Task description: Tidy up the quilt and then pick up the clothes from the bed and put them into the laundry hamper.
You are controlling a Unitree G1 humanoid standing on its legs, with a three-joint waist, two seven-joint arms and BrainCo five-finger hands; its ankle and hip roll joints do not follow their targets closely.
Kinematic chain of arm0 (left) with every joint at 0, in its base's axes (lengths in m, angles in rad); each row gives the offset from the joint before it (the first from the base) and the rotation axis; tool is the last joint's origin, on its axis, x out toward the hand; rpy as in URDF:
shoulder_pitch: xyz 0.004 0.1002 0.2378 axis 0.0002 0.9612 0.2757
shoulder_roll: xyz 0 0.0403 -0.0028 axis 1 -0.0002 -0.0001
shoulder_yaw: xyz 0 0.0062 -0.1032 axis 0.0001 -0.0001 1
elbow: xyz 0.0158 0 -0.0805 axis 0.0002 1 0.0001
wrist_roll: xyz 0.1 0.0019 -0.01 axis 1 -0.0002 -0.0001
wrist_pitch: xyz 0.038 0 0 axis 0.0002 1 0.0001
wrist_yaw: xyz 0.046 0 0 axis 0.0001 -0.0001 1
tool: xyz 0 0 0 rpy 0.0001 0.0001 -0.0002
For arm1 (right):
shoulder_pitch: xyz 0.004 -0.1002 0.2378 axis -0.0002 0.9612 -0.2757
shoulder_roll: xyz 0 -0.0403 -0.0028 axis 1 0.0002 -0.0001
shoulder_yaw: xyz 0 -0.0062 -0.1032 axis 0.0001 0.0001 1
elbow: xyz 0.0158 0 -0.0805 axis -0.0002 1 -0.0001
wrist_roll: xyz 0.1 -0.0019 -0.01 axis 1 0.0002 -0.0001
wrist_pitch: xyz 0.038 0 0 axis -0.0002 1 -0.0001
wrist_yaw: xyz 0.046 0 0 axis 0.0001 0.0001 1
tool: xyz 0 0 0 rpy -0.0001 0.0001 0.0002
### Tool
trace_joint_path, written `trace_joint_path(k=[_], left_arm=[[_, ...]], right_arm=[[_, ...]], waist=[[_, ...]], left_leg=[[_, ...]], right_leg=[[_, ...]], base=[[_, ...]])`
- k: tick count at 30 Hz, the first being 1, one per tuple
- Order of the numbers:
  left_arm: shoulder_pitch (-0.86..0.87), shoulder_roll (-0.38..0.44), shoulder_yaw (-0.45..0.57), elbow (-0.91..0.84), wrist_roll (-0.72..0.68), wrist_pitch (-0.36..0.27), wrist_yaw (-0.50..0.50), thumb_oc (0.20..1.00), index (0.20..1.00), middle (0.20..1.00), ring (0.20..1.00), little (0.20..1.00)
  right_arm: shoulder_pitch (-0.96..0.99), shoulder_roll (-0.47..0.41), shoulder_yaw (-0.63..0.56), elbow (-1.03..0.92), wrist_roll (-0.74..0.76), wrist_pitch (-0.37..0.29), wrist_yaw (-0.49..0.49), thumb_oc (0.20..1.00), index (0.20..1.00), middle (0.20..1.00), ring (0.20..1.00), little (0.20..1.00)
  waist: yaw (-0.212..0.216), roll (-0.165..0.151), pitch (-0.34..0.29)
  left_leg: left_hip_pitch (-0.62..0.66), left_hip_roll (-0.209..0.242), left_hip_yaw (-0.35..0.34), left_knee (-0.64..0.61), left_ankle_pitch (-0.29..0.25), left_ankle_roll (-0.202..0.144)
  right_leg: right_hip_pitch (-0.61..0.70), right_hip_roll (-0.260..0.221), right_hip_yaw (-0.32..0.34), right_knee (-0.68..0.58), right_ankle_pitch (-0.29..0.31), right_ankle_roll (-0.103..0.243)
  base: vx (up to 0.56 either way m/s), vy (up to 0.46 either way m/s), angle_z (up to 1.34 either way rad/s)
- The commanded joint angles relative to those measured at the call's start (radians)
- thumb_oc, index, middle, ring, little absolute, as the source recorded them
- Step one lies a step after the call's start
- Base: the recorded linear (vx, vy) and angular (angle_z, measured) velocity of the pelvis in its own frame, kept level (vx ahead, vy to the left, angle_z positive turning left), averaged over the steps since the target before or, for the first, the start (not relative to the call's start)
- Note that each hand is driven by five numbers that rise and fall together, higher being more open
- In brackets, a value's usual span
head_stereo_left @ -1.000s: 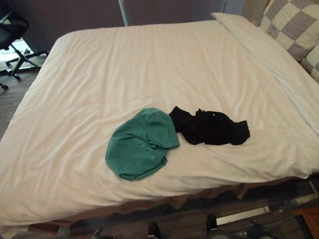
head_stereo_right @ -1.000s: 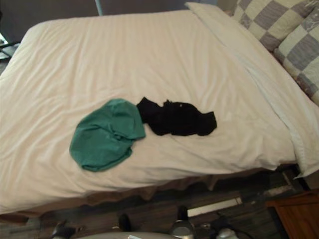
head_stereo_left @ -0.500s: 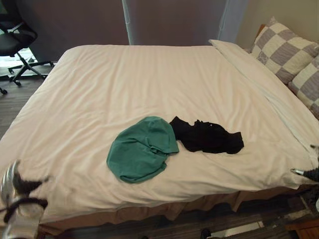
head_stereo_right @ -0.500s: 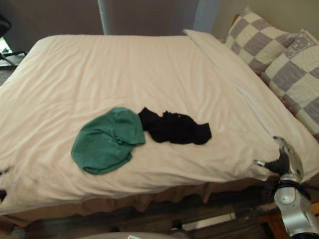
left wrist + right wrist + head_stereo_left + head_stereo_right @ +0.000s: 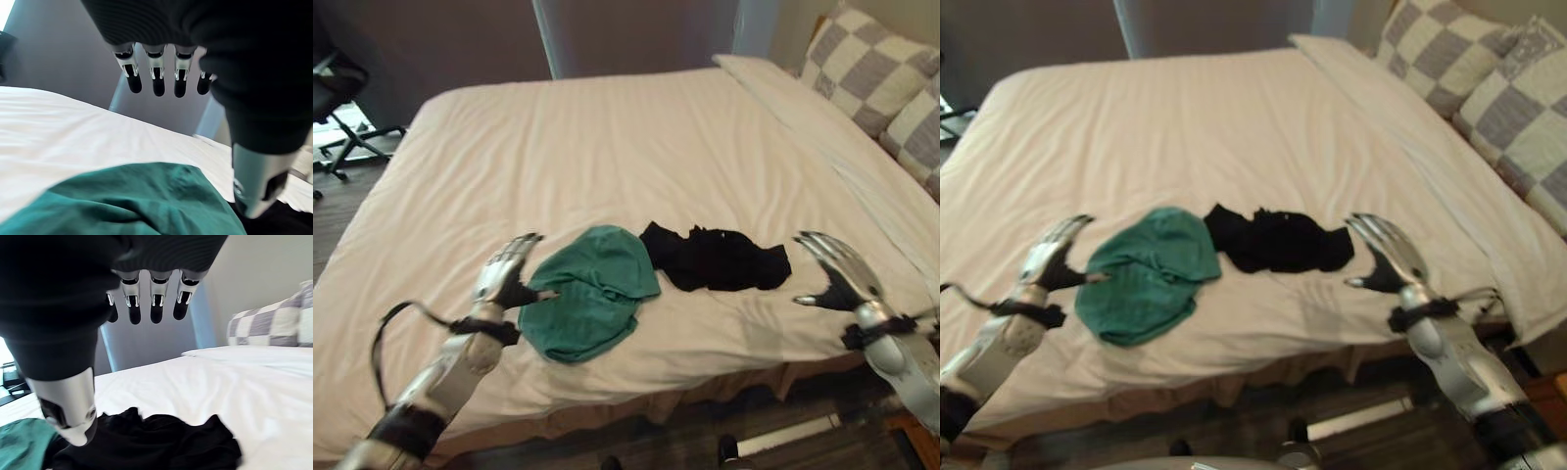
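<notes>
Clothes on the white quilt: two garments, two robot hands.

One crumpled green cloth garment (image 5: 590,301) and one crumpled black cloth garment (image 5: 717,258) lie touching near the bed's front edge on the smooth white quilt (image 5: 607,147). The left robot hand (image 5: 505,273) hovers just beside the green one, fingers straight and spread; the right robot hand (image 5: 835,274) hovers near the black one, also spread and holding nothing. Two checked pillows (image 5: 1469,69) show in the head views, along with a black office chair (image 5: 337,88); the right wrist view catches one pillow.
</notes>
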Motion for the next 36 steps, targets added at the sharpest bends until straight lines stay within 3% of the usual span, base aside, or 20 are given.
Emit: trace_joint_path(k=[1,2,6,8,9,10,13,17,19,24,25,27,28,30,31,33,36], left_arm=[[-0.247,0.015,-0.026,0.131,0.062,0.030,0.040,1.000,1.000,1.000,1.000,1.000],[-0.365,0.003,-0.113,0.279,0.133,0.085,0.039,1.000,1.000,1.000,1.000,1.000],[-0.489,0.014,-0.222,0.436,0.275,0.128,0.017,1.000,1.000,1.000,1.000,1.000],[-0.536,-0.013,-0.260,0.620,0.355,0.162,-0.015,0.570,0.570,0.570,0.570,0.570],[-0.548,-0.026,-0.273,0.681,0.371,0.168,-0.020,0.285,0.285,0.285,0.285,0.285],[-0.549,-0.025,-0.278,0.709,0.386,0.170,-0.032,0.200,0.200,0.200,0.200,0.200],[-0.485,-0.001,-0.254,0.686,0.393,0.158,-0.061,0.200,0.200,0.200,0.200,0.200],[-0.387,0.086,-0.186,0.478,0.356,0.136,-0.070,0.200,0.200,0.200,0.200,0.200],[-0.208,0.183,-0.055,0.242,0.265,0.083,-0.036,0.200,0.200,0.200,0.200,0.200],[0.107,0.273,0.207,-0.098,0.095,-0.024,-0.043,0.200,0.200,0.200,0.200,0.200],[0.114,0.273,0.214,-0.101,0.095,-0.024,-0.044,0.200,0.200,0.200,0.200,0.200],[0.291,0.280,0.379,-0.219,-0.036,-0.083,-0.044,0.200,0.200,0.200,0.200,0.200],[0.305,0.281,0.393,-0.225,-0.038,-0.083,-0.047,0.200,0.200,0.200,0.200,0.200],[0.410,0.239,0.512,-0.280,-0.199,-0.111,-0.034,0.200,0.200,0.200,0.200,0.200],[0.414,0.239,0.517,-0.282,-0.199,-0.111,-0.035,0.200,0.200,0.200,0.200,0.200],[0.476,0.182,0.588,-0.307,-0.317,-0.134,-0.031,0.200,0.200,0.200,0.200,0.200],[0.477,0.146,0.600,-0.330,-0.376,-0.146,-0.049,0.200,0.200,0.200,0.200,0.200]], right_arm=[[-0.202,-0.052,0.021,-0.033,-0.017,-0.005,-0.032,1.000,1.000,1.000,1.000,1.000],[-0.278,-0.056,0.057,-0.061,-0.003,-0.011,-0.042,1.000,1.000,1.000,1.000,1.000],[-0.313,-0.072,0.060,-0.099,0.009,-0.022,-0.048,1.000,1.000,1.000,1.000,1.000],[-0.336,-0.093,0.045,-0.150,0.027,-0.040,-0.055,1.000,1.000,1.000,1.000,1.000],[-0.346,-0.096,0.045,-0.158,0.033,-0.042,-0.058,1.000,1.000,1.000,1.000,1.000],[-0.352,-0.100,0.038,-0.171,0.036,-0.043,-0.059,1.000,1.000,1.000,1.000,1.000],[-0.372,-0.116,0.029,-0.181,0.040,-0.040,-0.062,1.000,1.000,1.000,1.000,1.000],[-0.411,-0.133,0.037,-0.147,0.027,-0.026,-0.071,1.000,1.000,1.000,1.000,1.000],[-0.461,-0.145,0.039,-0.084,0.023,-0.002,-0.088,1.000,1.000,1.000,1.000,1.000],[-0.535,-0.196,0.063,0.050,0.041,0.020,-0.095,1.000,1.000,1.000,1.000,1.000],[-0.539,-0.194,0.067,0.051,0.041,0.020,-0.096,1.000,1.000,1.000,1.000,1.000],[-0.537,-0.240,0.053,0.158,0.061,0.035,-0.082,1.000,1.000,1.000,1.000,1.000],[-0.541,-0.237,0.058,0.159,0.062,0.034,-0.083,1.000,1.000,1.000,1.000,1.000],[-0.518,-0.249,0.039,0.269,0.110,0.045,-0.074,1.000,1.000,1.000,1.000,1.000],[-0.520,-0.248,0.042,0.270,0.110,0.045,-0.074,1.000,1.000,1.000,1.000,1.000],[-0.476,-0.231,0.019,0.359,0.148,0.064,-0.055,1.000,1.000,1.000,1.000,1.000],[-0.431,-0.183,0.021,0.446,0.177,0.079,-0.016,1.000,1.000,1.000,1.000,1.000]], waist=[[-0.015,-0.009,0.117],[-0.034,-0.005,0.152],[-0.038,-0.006,0.163],[-0.041,-0.015,0.190],[-0.040,-0.016,0.197],[-0.036,-0.017,0.202],[-0.017,-0.015,0.212],[0.011,-0.009,0.216],[0.063,-0.002,0.235],[0.135,0.027,0.270],[0.132,0.026,0.269],[0.189,0.053,0.278],[0.184,0.052,0.277],[0.222,0.078,0.285],[0.220,0.077,0.284],[0.251,0.109,0.299],[0.263,0.124,0.296]], left_leg=[[0.016,0.042,0.050,-0.003,-0.087,-0.049],[-0.037,0.047,0.062,-0.003,-0.071,-0.048],[-0.089,0.057,0.076,-0.003,-0.058,-0.050],[-0.129,0.071,0.079,-0.003,-0.040,-0.057],[-0.137,0.073,0.079,-0.003,-0.035,-0.059],[-0.143,0.074,0.077,-0.003,-0.033,-0.061],[-0.158,0.081,0.072,-0.003,-0.024,-0.066],[-0.165,0.085,0.058,-0.003,-0.019,-0.070],[-0.172,0.088,0.037,-0.003,-0.009,-0.074],[-0.208,0.091,-0.010,-0.003,0.011,-0.083],[-0.208,0.091,-0.011,-0.003,0.011,-0.083],[-0.242,0.089,-0.049,-0.003,0.026,-0.089],[-0.244,0.089,-0.051,-0.003,0.026,-0.090],[-0.261,0.084,-0.092,-0.003,0.018,-0.103],[-0.261,0.084,-0.092,-0.003,0.018,-0.103],[-0.289,0.076,-0.115,-0.003,0.026,-0.104],[-0.294,0.069,-0.138,-0.003,0.024,-0.101]], right_leg=[[-0.070,-0.042,0.044,0.018,-0.052,0.055],[-0.148,-0.036,0.060,0.046,-0.045,0.056],[-0.214,-0.033,0.065,0.063,-0.040,0.055],[-0.256,-0.039,0.057,0.069,-0.033,0.055],[-0.263,-0.040,0.054,0.072,-0.032,0.054],[-0.268,-0.040,0.052,0.072,-0.032,0.053],[-0.277,-0.044,0.040,0.073,-0.032,0.051],[-0.277,-0.045,0.027,0.081,-0.040,0.043],[-0.284,-0.048,0.010,0.125,-0.065,0.034],[-0.331,-0.063,-0.030,0.235,-0.117,0.020],[-0.331,-0.064,-0.031,0.236,-0.118,0.020],[-0.346,-0.075,-0.066,0.273,-0.138,0.016],[-0.348,-0.075,-0.068,0.275,-0.139,0.015],[-0.355,-0.085,-0.085,0.313,-0.179,0.022],[-0.355,-0.085,-0.085,0.313,-0.179,0.022],[-0.375,-0.098,-0.111,0.352,-0.199,0.016],[-0.369,-0.104,-0.134,0.369,-0.216,0.009]], base=[[-0.37,0.035,-0.13],[-0.20,0.019,-0.10],[-0.10,-0.005,-0.27],[-0.09,-0.054,-0.26],[-0.04,-0.056,-0.14],[-0.02,-0.052,-0.06],[0.00,-0.041,0.00],[0.01,-0.058,0.02],[-0.02,-0.086,0.11],[-0.02,-0.085,0.28],[-0.01,-0.102,0.35],[-0.01,-0.130,0.50],[0.08,-0.130,0.60],[0.06,-0.089,0.47],[-0.04,-0.059,0.45],[-0.04,-0.047,0.44],[0.00,-0.044,0.43]])
